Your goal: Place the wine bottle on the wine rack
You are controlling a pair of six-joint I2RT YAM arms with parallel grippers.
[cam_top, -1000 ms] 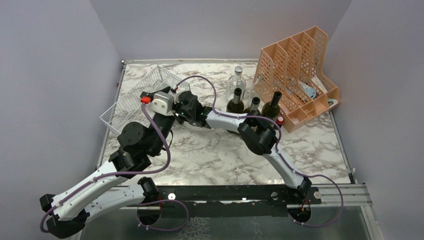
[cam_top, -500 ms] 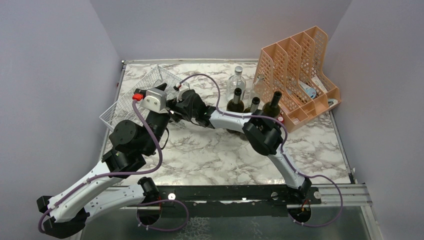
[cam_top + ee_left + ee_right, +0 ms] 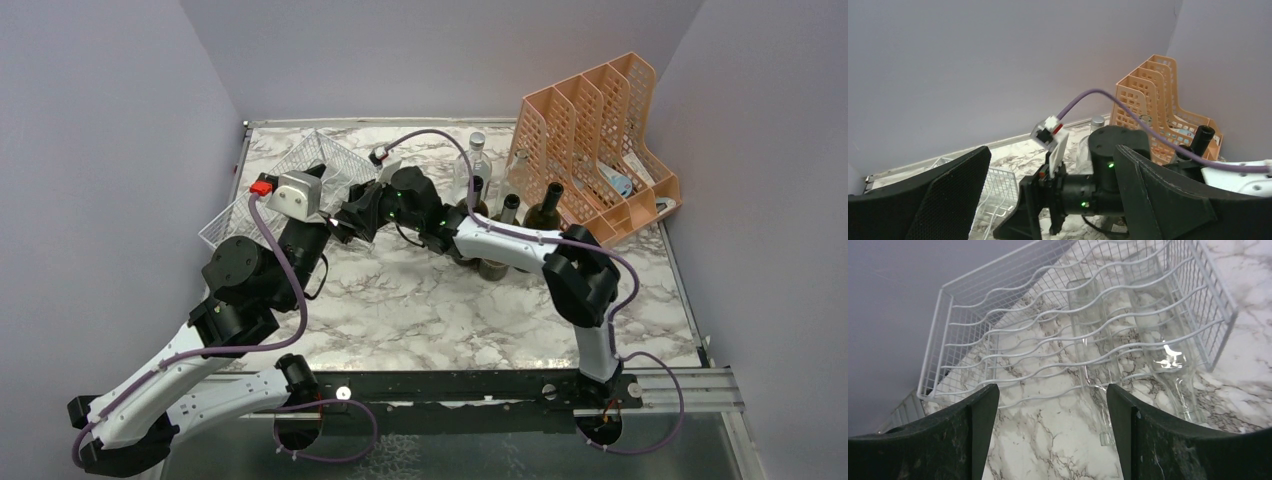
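Observation:
The white wire wine rack (image 3: 285, 185) lies at the back left of the marble table. In the right wrist view the rack (image 3: 1013, 335) holds two clear glass bottles (image 3: 1095, 325) lying in its cradles, necks toward me. My right gripper (image 3: 1053, 440) is open and empty, just short of the rack's near edge; from above it (image 3: 352, 212) points left. Three dark wine bottles (image 3: 545, 212) stand upright at the back right. My left gripper (image 3: 1048, 200) is open and empty, the right arm below and beyond its jaws; from above it (image 3: 330, 232) sits over the rack.
A peach perforated file holder (image 3: 592, 140) stands at the back right corner. A clear bottle with a silver cap (image 3: 474, 160) stands behind the dark ones. The right forearm (image 3: 500, 240) crosses in front of the bottles. Purple walls close in on three sides.
The right gripper has risen while its elbow moved right. The left arm has risen slightly. Both grippers stay open.

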